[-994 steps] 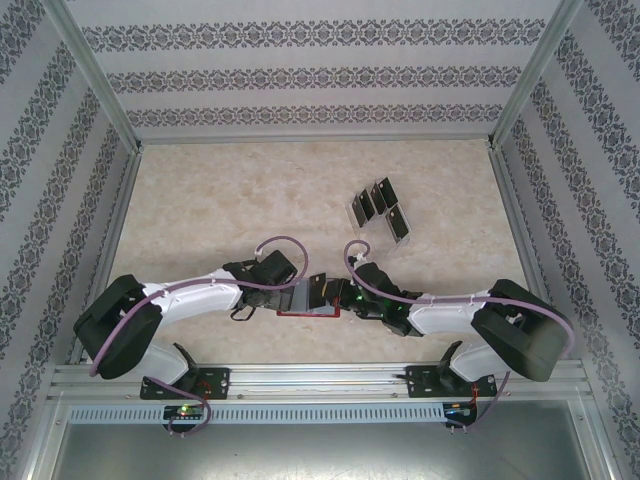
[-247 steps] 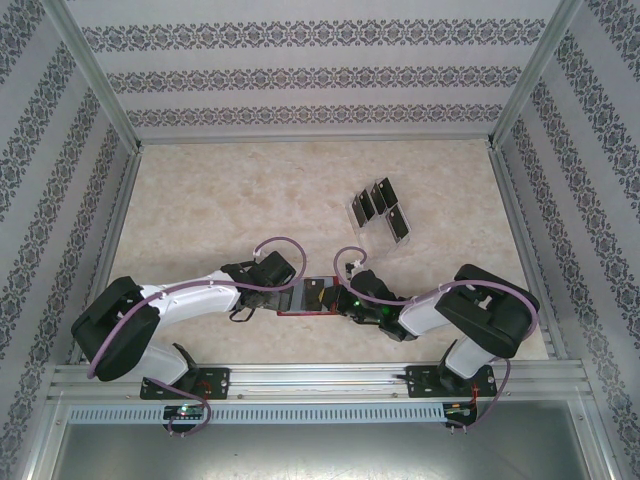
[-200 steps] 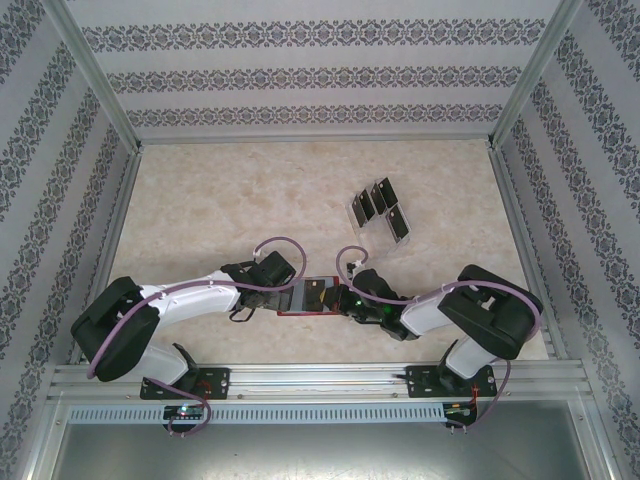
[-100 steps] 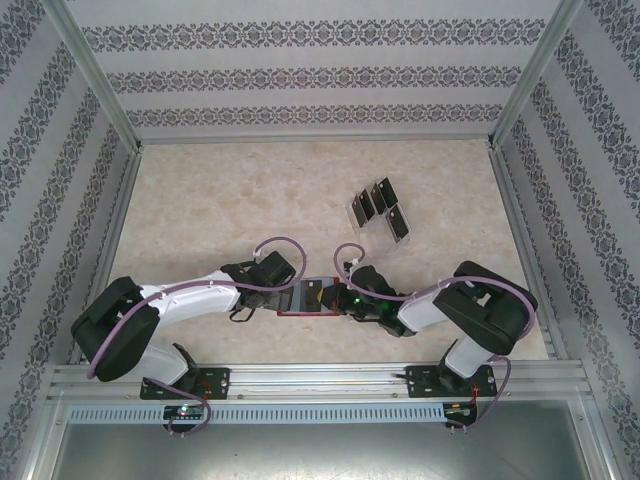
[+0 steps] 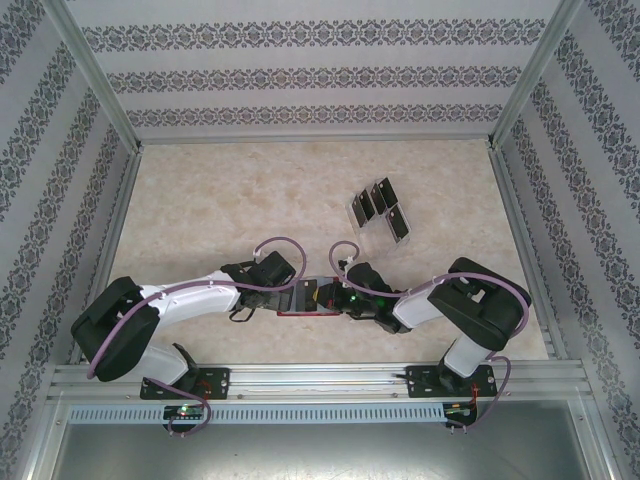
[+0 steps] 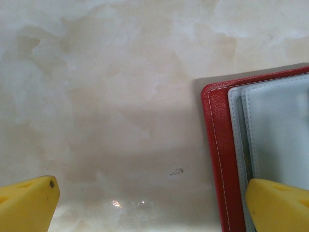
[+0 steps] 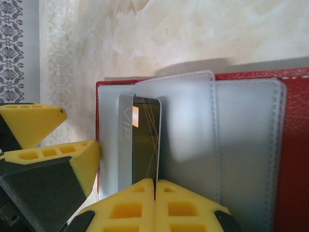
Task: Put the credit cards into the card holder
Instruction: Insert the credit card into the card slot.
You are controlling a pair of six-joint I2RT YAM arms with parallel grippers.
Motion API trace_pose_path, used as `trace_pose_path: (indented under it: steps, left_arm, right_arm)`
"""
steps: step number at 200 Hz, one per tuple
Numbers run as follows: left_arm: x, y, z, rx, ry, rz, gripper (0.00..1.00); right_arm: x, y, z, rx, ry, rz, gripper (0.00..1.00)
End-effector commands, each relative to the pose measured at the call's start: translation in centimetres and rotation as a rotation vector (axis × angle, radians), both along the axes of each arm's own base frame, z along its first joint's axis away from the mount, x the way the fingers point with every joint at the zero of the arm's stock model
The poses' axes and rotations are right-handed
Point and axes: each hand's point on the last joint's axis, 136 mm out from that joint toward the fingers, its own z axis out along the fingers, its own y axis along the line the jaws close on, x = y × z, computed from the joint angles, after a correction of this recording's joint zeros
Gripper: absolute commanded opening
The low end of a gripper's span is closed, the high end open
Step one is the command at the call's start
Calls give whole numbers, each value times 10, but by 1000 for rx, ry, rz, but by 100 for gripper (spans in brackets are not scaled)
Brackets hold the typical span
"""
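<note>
I note right tool (image 7: 155, 183) pinching credit card (image 7: 145, 140) shut-tight — long axis straight ahead into card holder (image 7: 295, 145); left tool (image 6: 152, 191) wide open, gripping nothing.

You look down on a beige marbled tabletop (image 5: 220, 200), walls (image 5: 300, 75) papered in grey floral bands, metal posts (image 5: 90, 75) leaning outward, a clear tray (image 5: 351, 213) right of centre, and a metal rail (image 5: 320, 378) nearest you.

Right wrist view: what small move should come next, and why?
Probably nudge the thin black rectangular card deeper into the grey translucent pocket of the red wallet: the shut jaws of the right gripper sit at its near edge, and much of it sticks out.
</note>
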Motion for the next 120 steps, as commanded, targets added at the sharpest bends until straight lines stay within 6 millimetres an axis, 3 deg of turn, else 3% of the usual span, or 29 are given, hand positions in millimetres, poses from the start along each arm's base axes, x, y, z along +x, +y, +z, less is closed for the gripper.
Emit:
trace_pose_path:
  steps: [1, 29, 64, 98, 120]
  left_arm:
    - [-9, 5, -3, 13, 22, -5, 100]
    - [-8, 5, 0, 11, 17, -2, 100]
    - [-6, 5, 8, 8, 0, 2, 100]
    - [-3, 7, 22, 10, -22, 7, 100]
    - [0, 3, 34, -9, -43, -3, 100]
  right_arm:
    - [-7, -7, -15, -59, 40, 20, 18]
    - [-6, -11, -7, -63, 25, 11, 42]
    - [-3, -19, 6, -82, 6, 3, 54]
    - [-1, -34, 15, -112, 2, -24, 56]
    - [-1, -43, 16, -158, 3, -30, 43]
